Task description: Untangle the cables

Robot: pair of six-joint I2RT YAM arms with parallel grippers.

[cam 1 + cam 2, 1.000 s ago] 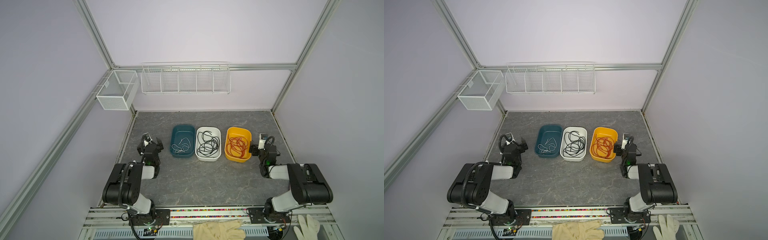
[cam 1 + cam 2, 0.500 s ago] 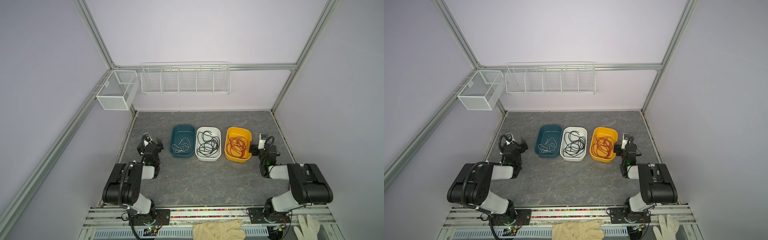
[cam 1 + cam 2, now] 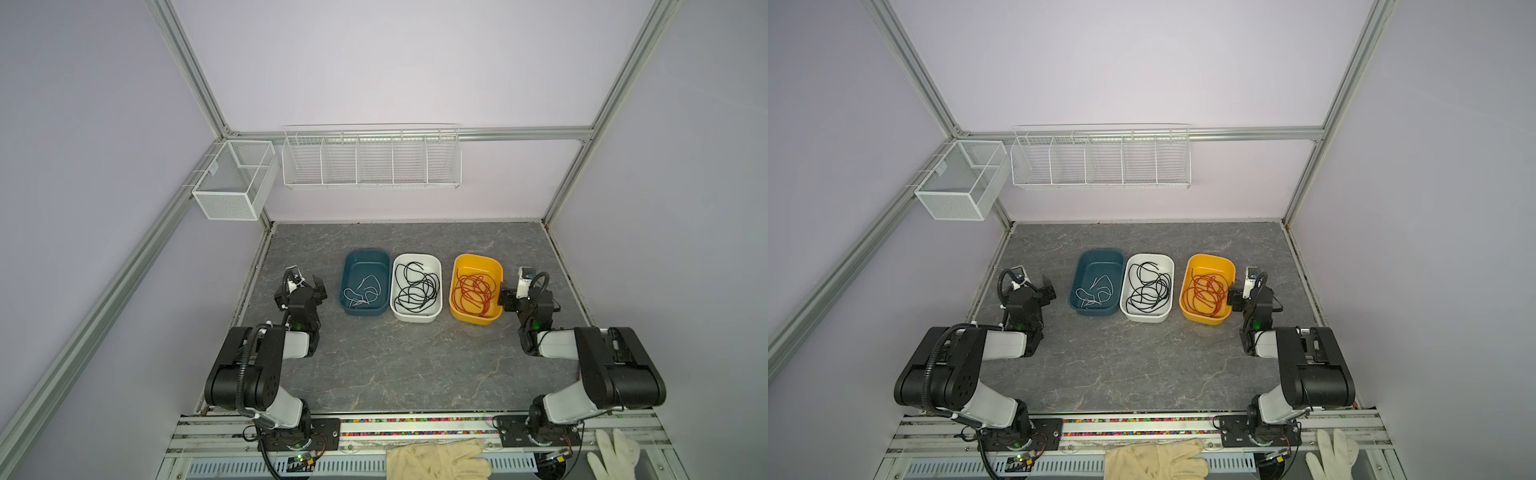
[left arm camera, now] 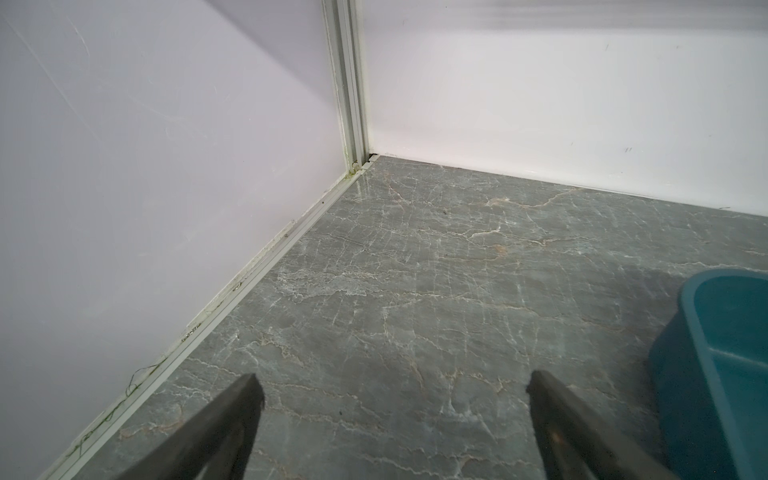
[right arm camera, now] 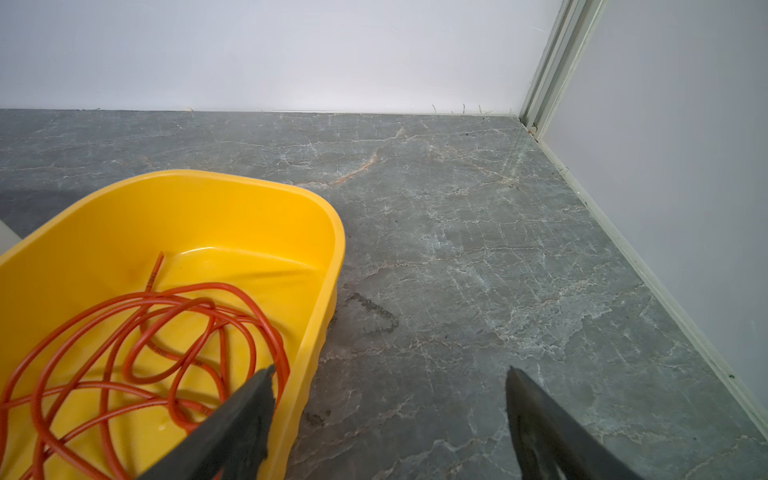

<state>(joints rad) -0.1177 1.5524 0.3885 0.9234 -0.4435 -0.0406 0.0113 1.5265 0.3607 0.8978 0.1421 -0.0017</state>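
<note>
The cables lie sorted in three bins in a row at mid-table. A white cable (image 3: 361, 291) is in the teal bin (image 3: 365, 252). The white bin (image 3: 415, 257) holds a black cable (image 3: 415, 286), and a red cable (image 3: 473, 293) sits looped in the yellow bin (image 3: 478, 258). My left gripper (image 3: 309, 286) rests low, left of the teal bin (image 4: 706, 316). It is open (image 4: 392, 386) over bare table. My right gripper (image 3: 513, 299) sits beside the yellow bin's right wall and is open (image 5: 388, 378). One of its fingers overlaps the yellow bin (image 5: 232, 178) and the red cable (image 5: 183, 291) in the wrist view.
Two white wire baskets (image 3: 372, 156) (image 3: 235, 178) hang on the back and left walls. Pale gloves (image 3: 436, 459) (image 3: 613, 453) lie on the front rail. Side walls stand close to both grippers. Grey marble tabletop (image 3: 407, 357) stretches in front of the bins.
</note>
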